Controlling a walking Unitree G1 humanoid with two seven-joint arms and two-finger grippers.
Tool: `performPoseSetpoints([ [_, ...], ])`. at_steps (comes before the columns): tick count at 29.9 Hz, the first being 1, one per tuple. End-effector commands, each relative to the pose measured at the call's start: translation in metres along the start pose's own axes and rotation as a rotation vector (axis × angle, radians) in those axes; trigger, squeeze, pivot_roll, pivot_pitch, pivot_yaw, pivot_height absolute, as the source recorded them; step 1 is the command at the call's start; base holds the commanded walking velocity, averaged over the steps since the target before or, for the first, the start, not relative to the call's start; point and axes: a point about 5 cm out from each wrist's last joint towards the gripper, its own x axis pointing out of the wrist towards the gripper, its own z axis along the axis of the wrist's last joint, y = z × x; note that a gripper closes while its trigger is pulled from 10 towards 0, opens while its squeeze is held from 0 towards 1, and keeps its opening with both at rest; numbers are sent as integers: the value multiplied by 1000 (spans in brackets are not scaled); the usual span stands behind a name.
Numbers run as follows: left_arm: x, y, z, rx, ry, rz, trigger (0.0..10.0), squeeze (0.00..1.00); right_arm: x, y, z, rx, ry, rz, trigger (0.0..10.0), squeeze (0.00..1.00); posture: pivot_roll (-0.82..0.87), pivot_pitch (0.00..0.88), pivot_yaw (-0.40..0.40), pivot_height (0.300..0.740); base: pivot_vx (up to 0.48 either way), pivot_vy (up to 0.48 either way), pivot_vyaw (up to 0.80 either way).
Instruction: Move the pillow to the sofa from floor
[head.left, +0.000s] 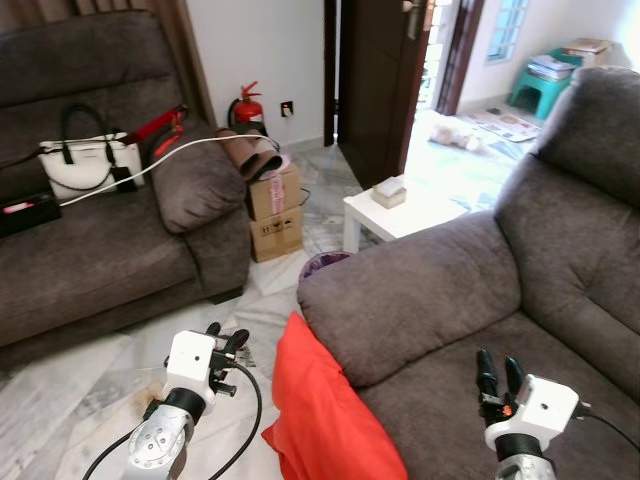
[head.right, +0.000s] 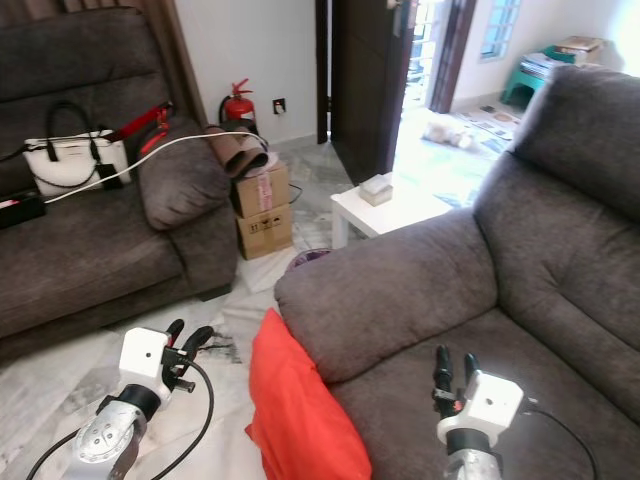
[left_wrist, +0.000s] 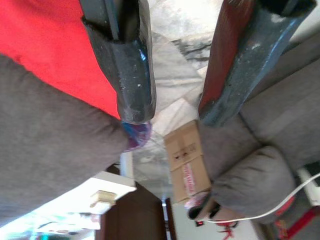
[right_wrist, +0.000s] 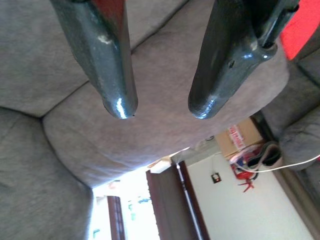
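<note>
Smooth red pillow (head.left: 325, 405) leans against plush grey sofa (head.left: 480, 290)

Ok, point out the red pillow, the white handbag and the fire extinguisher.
red pillow (head.left: 320, 400), left eye view, middle of its face.
white handbag (head.left: 85, 165), left eye view, front panel.
fire extinguisher (head.left: 248, 110), left eye view, red body.

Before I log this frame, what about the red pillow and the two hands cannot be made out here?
- Red pillow: its lower end is cut off by the bottom edge of both eye views, so where it rests on the floor is unseen.
- Its far side is hidden by the sofa armrest it leans against.
- Left hand: open beside the pillow; any contact is unclear.
- Right hand: open over the sofa seat; the arm is cut off below.
</note>
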Motion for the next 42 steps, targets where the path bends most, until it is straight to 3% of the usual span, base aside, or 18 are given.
performPoseSetpoints([
  [1,-1,3,3,-5,-6,7,10000,0,-2,0,1,-10,0,12,10000,0,51,74,59,690,0,0,0],
  [6,-2,3,4,-3,-3,3,10000,0,-6,2,-8,-51,79,75,10000,0,55,78,58,690,0,0,0],
  [11,-5,3,3,0,8,0,10000,0,-10,-4,-5,-32,53,48,10000,0,48,83,66,655,0,0,0],
  [21,-8,2,3,-6,14,5,10000,0,-17,5,-15,-33,123,88,10000,0,58,97,64,655,0,0,0],
  [26,-10,4,2,-28,21,24,10000,0,-19,3,-11,-21,80,77,10000,0,58,104,60,646,0,0,0],
  [42,-12,3,5,-44,18,35,10000,0,-20,7,-12,-40,107,127,10000,0,68,117,43,646,0,0,0],
])
